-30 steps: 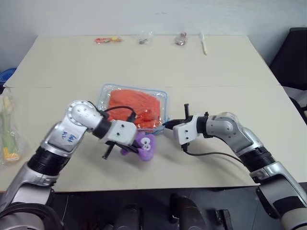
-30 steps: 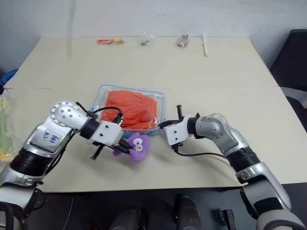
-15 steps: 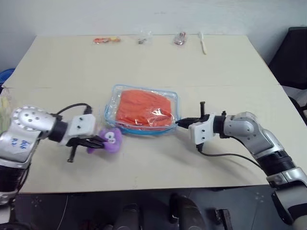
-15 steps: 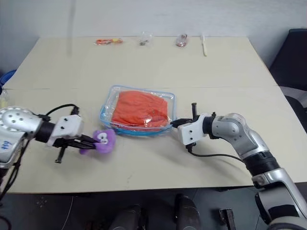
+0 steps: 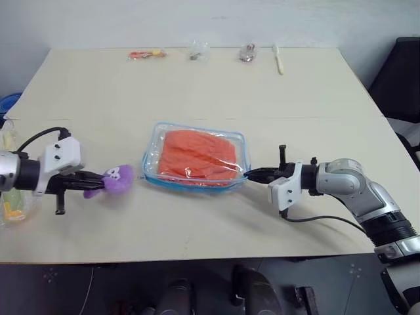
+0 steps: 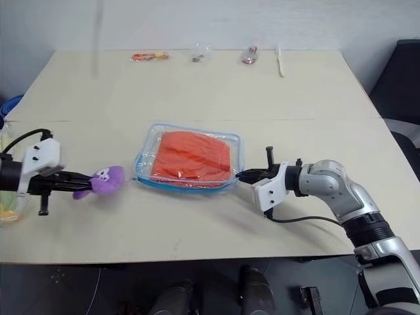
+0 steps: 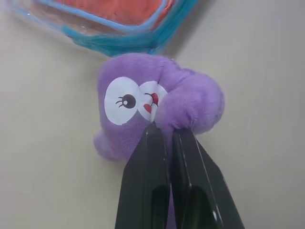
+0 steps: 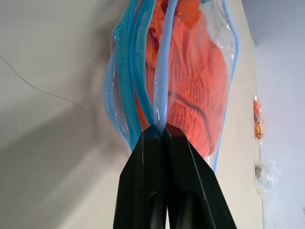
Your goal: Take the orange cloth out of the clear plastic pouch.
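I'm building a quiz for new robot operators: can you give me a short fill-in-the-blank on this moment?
1. The left claw is shut on the ____ plush toy.
2. The right claw pinches the blue-trimmed edge of the clear plastic ____.
3. The orange cloth lies ____ the pouch.

Missing words: purple; pouch; inside

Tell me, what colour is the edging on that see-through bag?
Light blue trim on the clear plastic pouch, best seen in the right wrist view.
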Available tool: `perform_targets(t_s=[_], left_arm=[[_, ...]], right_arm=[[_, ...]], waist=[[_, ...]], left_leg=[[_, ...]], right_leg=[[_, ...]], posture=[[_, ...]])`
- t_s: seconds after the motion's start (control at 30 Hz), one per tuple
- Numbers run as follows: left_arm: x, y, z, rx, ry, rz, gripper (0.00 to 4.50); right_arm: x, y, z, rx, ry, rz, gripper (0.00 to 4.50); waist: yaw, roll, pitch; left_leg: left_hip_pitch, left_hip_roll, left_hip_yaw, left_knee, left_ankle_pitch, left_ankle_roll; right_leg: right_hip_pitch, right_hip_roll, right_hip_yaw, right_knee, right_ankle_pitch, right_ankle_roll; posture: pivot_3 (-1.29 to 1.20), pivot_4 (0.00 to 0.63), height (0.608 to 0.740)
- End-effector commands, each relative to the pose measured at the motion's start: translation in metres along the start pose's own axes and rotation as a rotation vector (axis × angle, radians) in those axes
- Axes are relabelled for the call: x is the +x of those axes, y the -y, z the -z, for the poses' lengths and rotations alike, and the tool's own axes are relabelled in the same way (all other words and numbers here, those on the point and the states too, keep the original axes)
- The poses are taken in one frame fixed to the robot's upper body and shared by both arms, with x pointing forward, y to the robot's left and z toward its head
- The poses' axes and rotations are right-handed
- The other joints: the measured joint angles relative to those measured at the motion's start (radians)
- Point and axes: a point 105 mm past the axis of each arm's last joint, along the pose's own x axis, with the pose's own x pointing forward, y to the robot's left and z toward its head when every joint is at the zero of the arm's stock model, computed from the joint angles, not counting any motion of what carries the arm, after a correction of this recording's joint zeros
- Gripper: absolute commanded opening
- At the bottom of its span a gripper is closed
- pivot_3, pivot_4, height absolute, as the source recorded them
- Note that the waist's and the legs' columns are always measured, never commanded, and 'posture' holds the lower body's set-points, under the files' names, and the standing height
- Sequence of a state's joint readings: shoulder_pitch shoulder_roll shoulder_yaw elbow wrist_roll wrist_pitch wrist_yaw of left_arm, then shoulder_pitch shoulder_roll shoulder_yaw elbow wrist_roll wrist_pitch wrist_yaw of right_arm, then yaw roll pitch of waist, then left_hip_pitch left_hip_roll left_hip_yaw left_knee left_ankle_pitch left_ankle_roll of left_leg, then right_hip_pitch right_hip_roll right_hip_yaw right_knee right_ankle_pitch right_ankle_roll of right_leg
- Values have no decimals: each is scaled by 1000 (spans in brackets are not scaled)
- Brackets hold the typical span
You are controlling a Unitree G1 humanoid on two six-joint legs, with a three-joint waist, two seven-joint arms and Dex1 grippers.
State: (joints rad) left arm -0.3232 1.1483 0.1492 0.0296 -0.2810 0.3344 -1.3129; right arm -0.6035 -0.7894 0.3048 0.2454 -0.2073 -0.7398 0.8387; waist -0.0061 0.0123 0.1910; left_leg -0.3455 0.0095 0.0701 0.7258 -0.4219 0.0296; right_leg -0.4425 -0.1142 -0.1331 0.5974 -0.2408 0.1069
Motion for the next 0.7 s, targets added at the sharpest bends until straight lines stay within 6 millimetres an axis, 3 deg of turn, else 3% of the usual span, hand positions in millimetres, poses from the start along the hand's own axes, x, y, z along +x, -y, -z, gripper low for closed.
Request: perform_targets(t_s=[0.03, 0.2, 0.4, 0.43, 0.5, 0.63, 0.7], left_arm=[[0, 4, -5, 10, -7, 20, 784], [-3, 8, -2, 8, -18, 40, 2403], [-4, 11, 5, 50, -63, 55, 4233], [-8, 12, 6, 60, -73, 67, 4485], [-17, 5, -2, 100, -66, 40, 4485], [-23, -9, -64, 150, 117, 31, 4485], [-8, -9, -88, 260, 132, 78, 4485]], right_arm=[[-7, 6, 0, 30, 3, 21, 961], [-12, 1, -1, 21, -8, -1, 2778], [-23, 1, -6, 96, -40, 43, 4500], [-27, 3, -9, 116, -44, 61, 4500], [-35, 7, -16, 202, -53, 103, 4500], [-48, 9, -45, 576, 15, 115, 4500], [-51, 6, -64, 698, 57, 84, 4500]], waist=[[-2, 0, 0], [-5, 0, 0], [2, 0, 0], [2, 0, 0], [5, 0, 0], [24, 0, 0], [35, 0, 0]], left_leg=[[0, 0, 0, 0, 0, 0], [0, 0, 0, 0, 0, 0], [0, 0, 0, 0, 0, 0], [0, 0, 0, 0, 0, 0], [0, 0, 0, 0, 0, 0], [-4, 0, -3, 5, 0, 0], [-5, 0, -4, 8, 0, 0]], right_leg=[[0, 0, 0, 0, 0, 0], [0, 0, 0, 0, 0, 0], [0, 0, 0, 0, 0, 0], [0, 0, 0, 0, 0, 0], [0, 0, 0, 0, 0, 0], [0, 0, -3, 1, 0, -1], [-1, 0, -3, 2, 1, -1]], posture=[[0, 150, 740], [0, 150, 740], [0, 150, 740], [0, 150, 740], [0, 150, 740], [0, 150, 740], [0, 150, 740]])
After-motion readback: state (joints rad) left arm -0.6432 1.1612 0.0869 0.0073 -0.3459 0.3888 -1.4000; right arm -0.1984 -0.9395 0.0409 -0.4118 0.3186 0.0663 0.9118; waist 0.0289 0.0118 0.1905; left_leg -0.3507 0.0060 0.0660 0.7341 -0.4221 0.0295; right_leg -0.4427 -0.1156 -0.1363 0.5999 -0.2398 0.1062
